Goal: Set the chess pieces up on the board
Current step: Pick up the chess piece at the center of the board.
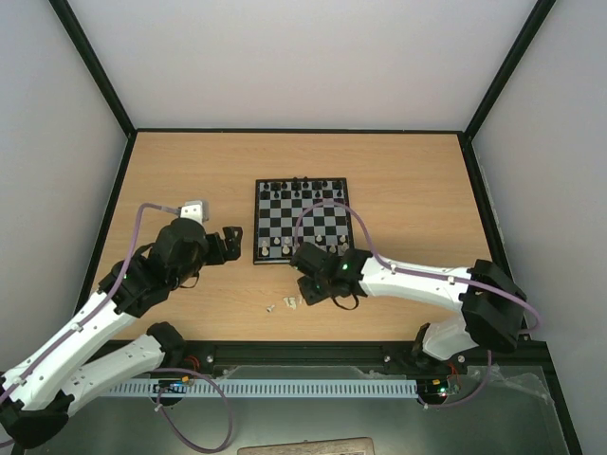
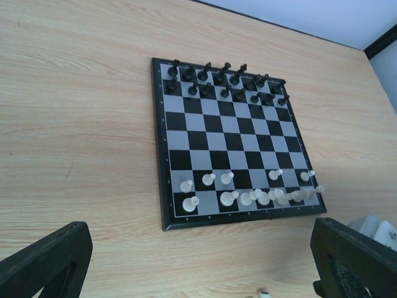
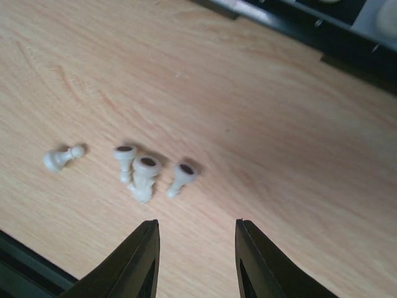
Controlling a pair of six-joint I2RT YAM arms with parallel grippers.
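1. Most of the white chess pieces (image 2: 248,198) stood crowded on the two nearest rows of the board (image 2: 236,133), some of them leaning.
2. Four more lay tipped over on the table (image 1: 190,171), just off the board's near edge toward its left corner. Three were clustered and one lay slightly apart.
3. The right gripper (image 3: 195,226) hovered beside those four, to their right, its jaws parted and nothing between them.
4. Black pieces (image 2: 226,81) filled the board's two far rows.
5. The left gripper (image 2: 201,233) hung left of the board's near-left corner, jaws spread wide and empty.
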